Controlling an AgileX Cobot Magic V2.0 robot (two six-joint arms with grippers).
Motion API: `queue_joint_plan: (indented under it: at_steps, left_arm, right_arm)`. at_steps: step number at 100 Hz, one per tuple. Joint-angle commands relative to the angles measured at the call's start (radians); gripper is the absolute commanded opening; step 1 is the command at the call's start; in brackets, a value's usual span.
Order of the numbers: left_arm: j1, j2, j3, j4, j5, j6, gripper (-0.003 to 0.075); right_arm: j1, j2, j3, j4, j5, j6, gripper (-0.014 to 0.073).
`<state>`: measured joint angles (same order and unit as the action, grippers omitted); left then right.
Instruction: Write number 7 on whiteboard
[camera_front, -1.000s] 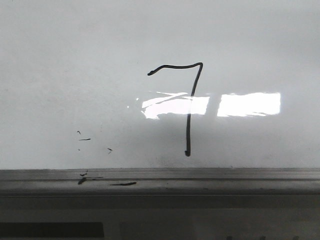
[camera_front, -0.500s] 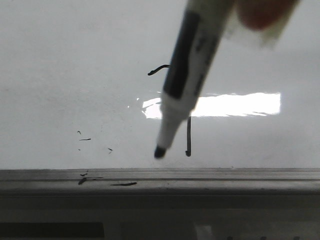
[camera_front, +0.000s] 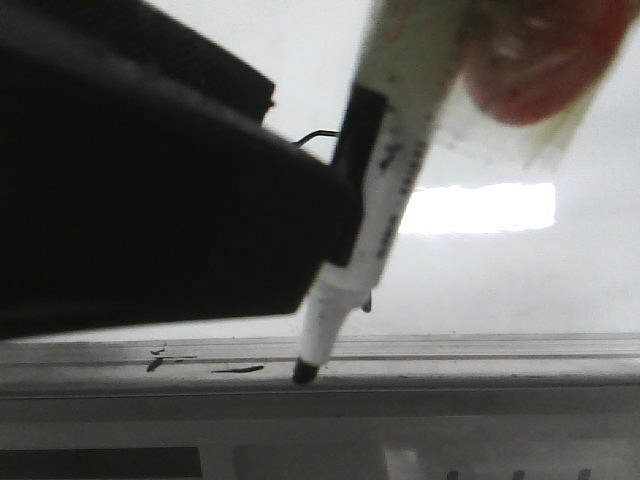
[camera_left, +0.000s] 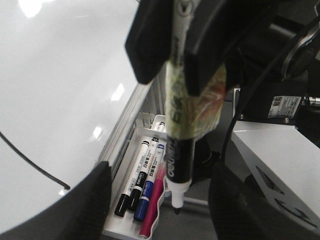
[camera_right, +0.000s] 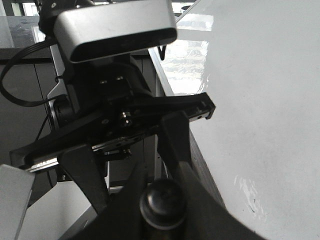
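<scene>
The whiteboard (camera_front: 560, 130) fills the front view, with a grey ledge (camera_front: 500, 365) along its bottom. Of the number 7 (camera_front: 315, 136) only the left end of the top bar and the foot hook show; the rest is hidden. A black stroke of it shows in the left wrist view (camera_left: 30, 162). My right gripper (camera_right: 161, 190) is shut on a black-and-white marker (camera_front: 360, 210), which hangs tip down over the ledge. My left gripper (camera_left: 160, 200) is open, its fingers on either side of the marker's tip (camera_left: 176, 202) without touching it. The left arm's black bulk (camera_front: 150, 220) covers the board's left.
A white tray (camera_left: 125, 220) below the board's ledge holds several capped markers: black, blue and pink. Black smudges (camera_front: 240, 369) mark the ledge. A white angular surface (camera_left: 270, 150) and cables lie off the board's edge. The left arm's grey camera housing (camera_right: 115, 25) faces the right wrist.
The board stood bare with the whole 7 showing. The marker then came in from above and has moved down to the ledge. The left gripper has come in from the left and the marker covers most of the 7.
</scene>
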<state>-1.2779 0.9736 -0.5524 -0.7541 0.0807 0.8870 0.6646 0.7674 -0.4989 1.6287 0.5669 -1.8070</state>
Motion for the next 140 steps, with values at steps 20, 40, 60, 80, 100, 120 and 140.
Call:
queue_joint_plan:
  at_steps: [20, 40, 60, 80, 100, 120, 140]
  left_arm:
    - [-0.019, 0.072, -0.064, -0.102, -0.113, -0.073, 0.0386]
    - [-0.021, 0.072, -0.064, -0.061, -0.067, -0.073, 0.0386]
    - [-0.021, 0.072, -0.064, -0.045, -0.065, -0.073, 0.0386]
    - [-0.021, 0.072, -0.064, -0.023, -0.066, -0.073, 0.0386]
    - [-0.021, 0.072, -0.064, -0.023, -0.072, -0.073, 0.0386]
    - [-0.021, 0.072, -0.064, -0.034, -0.093, -0.073, 0.0386]
    - [-0.021, 0.072, -0.064, -0.034, -0.126, -0.073, 0.0386]
  right_arm:
    - [-0.005, -0.005, -0.030, -0.004, 0.018, 0.002, -0.0044]
    - [-0.005, -0.005, -0.030, -0.041, -0.011, 0.002, -0.0044]
    - [-0.005, -0.005, -0.040, -0.017, 0.069, 0.000, -0.0044]
    - [-0.005, -0.005, -0.085, 0.003, 0.048, -0.018, -0.0044]
    - [-0.005, -0.005, -0.090, 0.003, 0.007, -0.026, -0.0044]
    - [-0.005, -0.005, -0.090, 0.012, 0.021, -0.026, -0.0044]
    - [-0.005, -0.005, -0.090, 0.053, 0.030, -0.026, -0.0044]
